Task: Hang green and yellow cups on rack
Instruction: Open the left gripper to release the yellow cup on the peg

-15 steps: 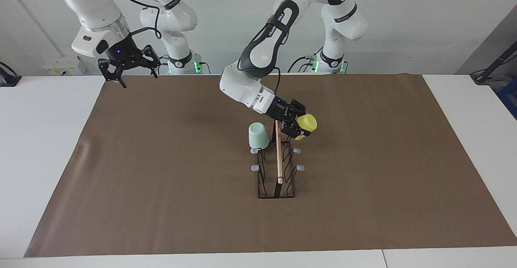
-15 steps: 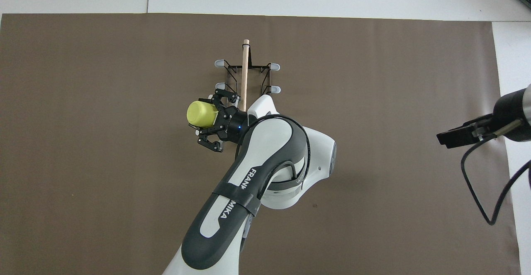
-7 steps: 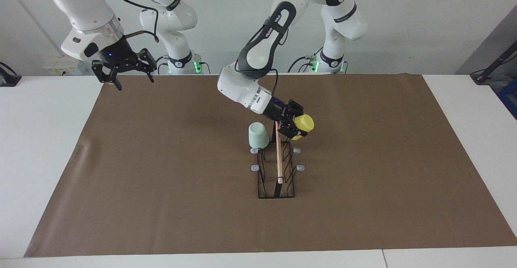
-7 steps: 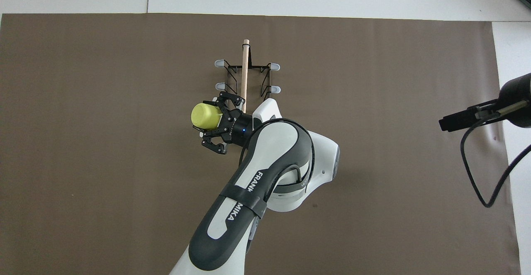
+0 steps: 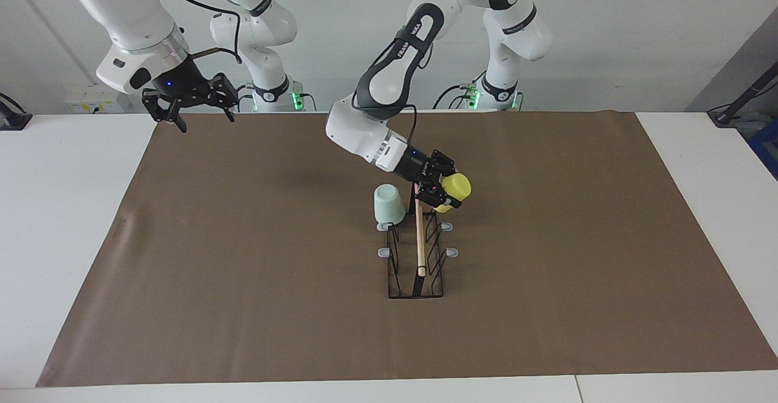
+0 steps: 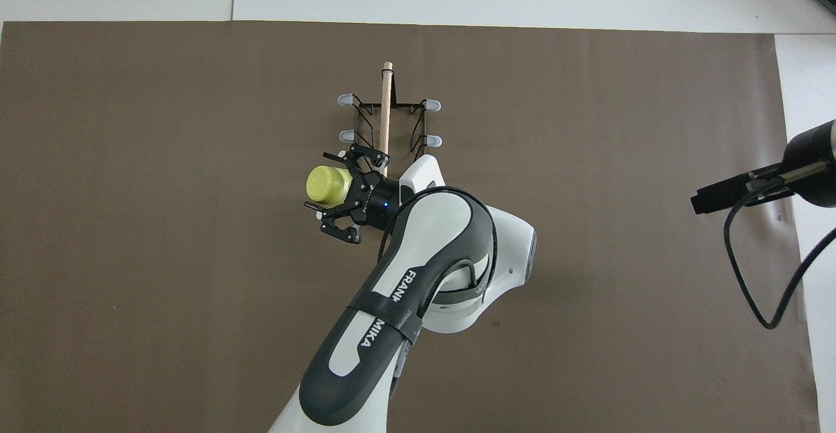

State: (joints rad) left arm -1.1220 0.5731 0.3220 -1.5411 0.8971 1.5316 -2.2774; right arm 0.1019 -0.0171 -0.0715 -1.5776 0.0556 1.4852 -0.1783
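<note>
In the middle of the brown mat (image 5: pixel 243 306), a low black wire rack (image 5: pixel 419 269) with a light wooden rod (image 5: pixel 419 239) along its top. Set lengthwise, one end toward the robots. Two grey-tipped prongs in plain sight on each side.

At the rack's end nearest to the robots, on the right arm's side, the mint green cup (image 5: pixel 389 203). Turned bottom up, right against the rack. Hidden under the arm in the overhead view.

At that same end, on the left arm's side, the bright yellow cup (image 5: pixel 457 186). Tipped over on its side, bottom pointing toward the left arm's end of the table. Up off the mat, just beside the rod. Prong under it not in sight.

Around the yellow cup, the left gripper (image 5: pixel 442 191), reaching in low over the near end of the rack. Hard to tell whether clamped on the cup or just off it.

Up in the air over the mat's corner at the right arm's end, the right gripper (image 5: pixel 197 114). Pincer spread apart, nothing in it. Waiting there, well apart from the rack and both cups.

Under the mat, a white table (image 5: pixel 61 208).
</note>
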